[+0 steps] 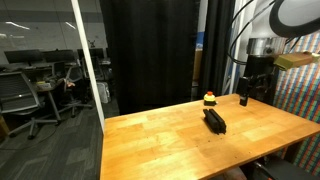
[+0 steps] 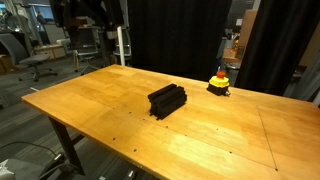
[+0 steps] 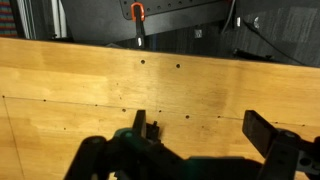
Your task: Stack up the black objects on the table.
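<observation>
Black objects [image 2: 167, 99] sit bunched into one tight dark cluster near the middle of the table [image 2: 90, 110], and we see them that way in both exterior views. We cannot tell how many bars make up the cluster, nor whether their edges line up, though grooves show between bars. A small red-topped object [image 2: 218, 83] with a yellow base stands upright beyond the cluster, closer to the table's far edge and clearly apart from the black pieces. The gripper [image 1: 246, 98] hangs over the table near one side edge in an exterior view, well apart from the cluster and touching nothing. In the wrist view we see its fingers [image 3: 265, 132] spread wide with nothing between them, only wood grain and part of the black cluster below. A black curtain [image 1: 150, 50] hangs behind the table, with office chairs [image 1: 20, 95] past a glass partition beside it.
</observation>
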Controlling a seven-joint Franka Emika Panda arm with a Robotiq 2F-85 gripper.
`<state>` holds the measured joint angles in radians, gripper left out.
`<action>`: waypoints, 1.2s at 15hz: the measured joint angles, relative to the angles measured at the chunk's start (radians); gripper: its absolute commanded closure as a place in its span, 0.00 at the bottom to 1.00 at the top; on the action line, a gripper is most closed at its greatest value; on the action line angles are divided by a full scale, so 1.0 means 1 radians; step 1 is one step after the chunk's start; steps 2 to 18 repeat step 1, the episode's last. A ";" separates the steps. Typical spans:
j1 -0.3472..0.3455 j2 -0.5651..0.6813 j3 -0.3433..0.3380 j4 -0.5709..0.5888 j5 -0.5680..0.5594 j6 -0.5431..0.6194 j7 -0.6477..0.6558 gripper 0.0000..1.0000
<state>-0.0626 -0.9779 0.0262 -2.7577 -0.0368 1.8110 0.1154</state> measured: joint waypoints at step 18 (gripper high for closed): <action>0.000 0.000 0.000 0.000 0.000 0.000 -0.001 0.00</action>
